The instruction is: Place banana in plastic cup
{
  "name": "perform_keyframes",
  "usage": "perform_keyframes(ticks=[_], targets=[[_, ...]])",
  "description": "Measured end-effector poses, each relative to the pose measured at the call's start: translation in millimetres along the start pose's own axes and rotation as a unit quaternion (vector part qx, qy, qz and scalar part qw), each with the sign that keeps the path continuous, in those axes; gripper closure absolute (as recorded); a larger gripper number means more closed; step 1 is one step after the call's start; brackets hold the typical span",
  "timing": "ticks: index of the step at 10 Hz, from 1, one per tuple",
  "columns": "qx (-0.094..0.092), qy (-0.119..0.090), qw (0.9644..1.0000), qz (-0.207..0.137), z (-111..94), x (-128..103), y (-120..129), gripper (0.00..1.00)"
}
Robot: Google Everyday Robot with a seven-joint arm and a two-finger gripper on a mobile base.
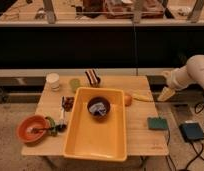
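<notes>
The banana [140, 96] is small and yellow and lies on the wooden table [145, 140] near its right back edge, beside a round orange fruit [128, 99]. The plastic cup [75, 84], pale yellow-green, stands upright at the back left, next to a white cup [53, 81]. My gripper [166, 94] hangs at the end of the white arm just past the table's right edge. It is a short way right of the banana and holds nothing that I can see.
A large yellow tray [80, 142] fills the table's middle, with a dark bowl [99, 107] in it. A red bowl [32, 128] sits front left, a green sponge [157, 123] right, and a striped object [92, 77] at the back. A dark device [192, 132] lies on the floor.
</notes>
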Motion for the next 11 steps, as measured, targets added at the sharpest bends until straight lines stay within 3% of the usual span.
perform_keyframes(ticks=[3, 5, 8, 9, 11], targets=[[-0.003, 0.005, 1.0, -0.002, 3, 1, -1, 0.2], [-0.01, 0.018, 0.9997, -0.014, 20, -4, -9, 0.2], [-0.032, 0.036, 0.9978, -0.044, 70, -25, -27, 0.2], [-0.04, 0.052, 0.9969, -0.044, 90, -24, -24, 0.2], [-0.056, 0.063, 0.9957, -0.039, 119, -21, -21, 0.2]])
